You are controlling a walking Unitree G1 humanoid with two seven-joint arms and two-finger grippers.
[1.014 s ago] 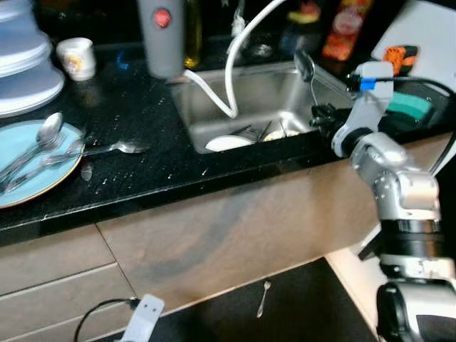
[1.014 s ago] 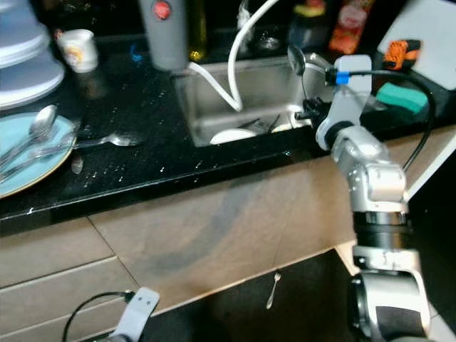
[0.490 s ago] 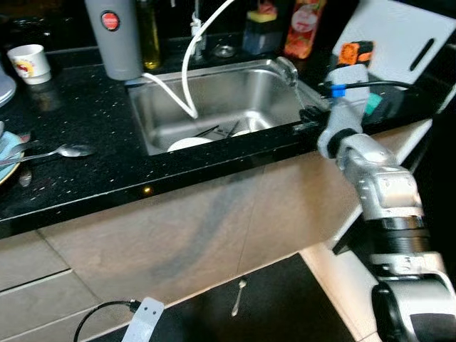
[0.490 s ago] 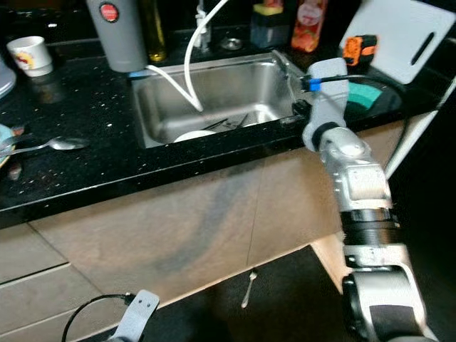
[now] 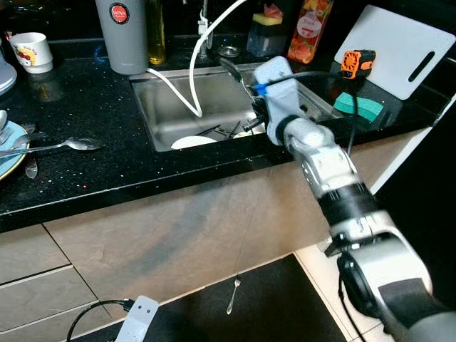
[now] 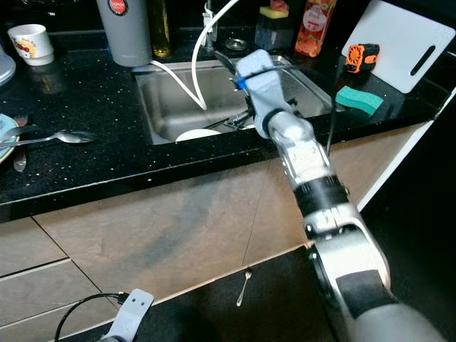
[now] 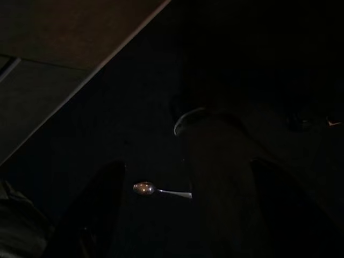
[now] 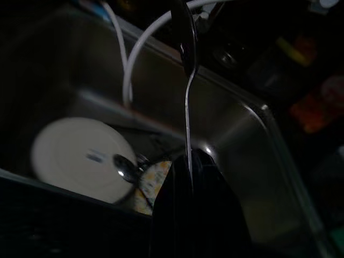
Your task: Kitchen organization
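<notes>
One spoon [image 8: 186, 80] pinched in my right gripper [image 5: 255, 117] fingers has swung from the bench edge over the sink [image 5: 171, 107], ready to drop.

A black speckled counter [image 5: 107, 135] carries a grey canister [image 5: 125, 34], a cup [image 5: 32, 51], a spoon [image 5: 68, 145], a green sponge [image 5: 358, 105] and a white cutting board [image 5: 406, 48] — a steel sink [image 5: 214, 100] is set into it. On the dark floor [image 5: 271, 306] lies another spoon [image 5: 234, 294].

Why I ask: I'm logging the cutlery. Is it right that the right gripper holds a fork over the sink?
Not quite: the right gripper holds a spoon, not a fork, over the sink. The right wrist view shows its rounded bowl.
</notes>
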